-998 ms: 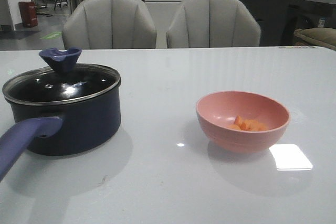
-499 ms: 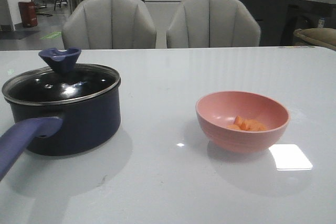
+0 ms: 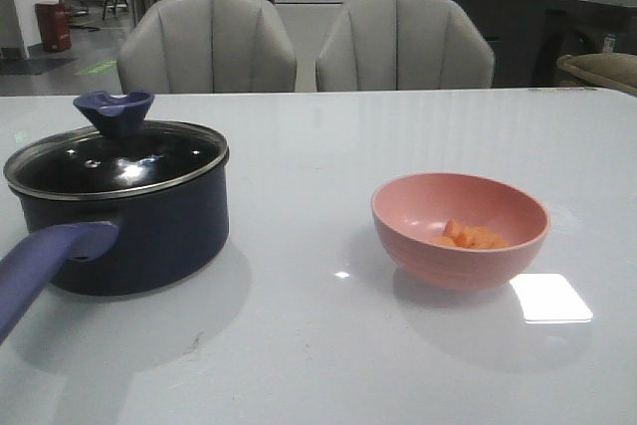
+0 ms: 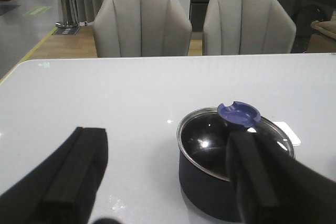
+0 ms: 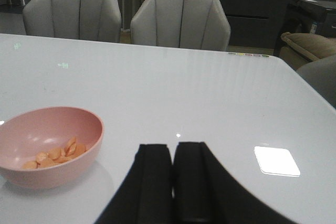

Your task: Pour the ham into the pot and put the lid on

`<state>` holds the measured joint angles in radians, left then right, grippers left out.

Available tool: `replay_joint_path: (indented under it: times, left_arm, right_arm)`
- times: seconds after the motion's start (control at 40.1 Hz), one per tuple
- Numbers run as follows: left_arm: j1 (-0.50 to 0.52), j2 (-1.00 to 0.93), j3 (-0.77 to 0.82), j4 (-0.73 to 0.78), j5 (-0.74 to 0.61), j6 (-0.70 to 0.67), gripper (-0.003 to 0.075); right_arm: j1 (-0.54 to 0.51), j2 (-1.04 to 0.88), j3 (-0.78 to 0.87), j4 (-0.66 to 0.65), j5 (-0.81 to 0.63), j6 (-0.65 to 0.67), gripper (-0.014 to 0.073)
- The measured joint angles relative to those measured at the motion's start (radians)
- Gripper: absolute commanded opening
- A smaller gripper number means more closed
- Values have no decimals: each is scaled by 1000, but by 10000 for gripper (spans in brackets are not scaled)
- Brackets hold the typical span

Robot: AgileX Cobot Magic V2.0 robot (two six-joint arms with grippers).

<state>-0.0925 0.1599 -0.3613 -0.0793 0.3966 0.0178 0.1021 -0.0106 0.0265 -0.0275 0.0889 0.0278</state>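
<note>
The dark navy pot [image 3: 139, 231] stands at the left of the table, its purple-blue handle [image 3: 40, 271] pointing toward the front. The glass lid [image 3: 114, 161] with its blue knob [image 3: 114, 109] rests on it. Orange-pink ham chunks [image 3: 473, 237] lie in a pink bowl [image 3: 460, 229] at the right. Neither arm shows in the front view. In the left wrist view my left gripper [image 4: 167, 148] is open, above the table, with the pot [image 4: 210, 182] and knob [image 4: 239, 114] by one finger. In the right wrist view my right gripper [image 5: 173, 153] is shut and empty, off to one side of the bowl [image 5: 50, 145] with the ham [image 5: 55, 155].
Two grey chairs [image 3: 304, 42] stand behind the table's far edge. A bright light reflection [image 3: 550, 298] lies on the white tabletop beside the bowl. White tabletop stretches between pot and bowl.
</note>
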Motion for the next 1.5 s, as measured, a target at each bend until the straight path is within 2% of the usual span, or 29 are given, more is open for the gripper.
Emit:
replay_joint_path:
  times: [0.175, 0.349, 0.399, 0.724, 1.023, 1.247, 1.497]
  left_arm:
    - [0, 2, 8, -104, 5, 0, 504]
    - [0, 57, -56, -114, 61, 0, 616]
    - [0, 94, -87, -97, 91, 0, 628]
    - [0, 463, -269, -68, 236, 0, 625]
    - [-5, 837, -555, -68, 377, 0, 625]
    - [-129, 1076, -745, -61, 423, -8, 625]
    - [-249, 1308, -944, 67, 490, -158, 625]
  right_arm:
    - [0, 0, 0, 0, 0, 0, 148]
    - [0, 0, 0, 0, 0, 0, 148]
    - [0, 0, 0, 0, 0, 0, 148]
    - [0, 0, 0, 0, 0, 0, 148]
    - [0, 0, 0, 0, 0, 0, 148]
    - [0, 0, 0, 0, 0, 0, 148]
    - [0, 0, 0, 0, 0, 0, 148]
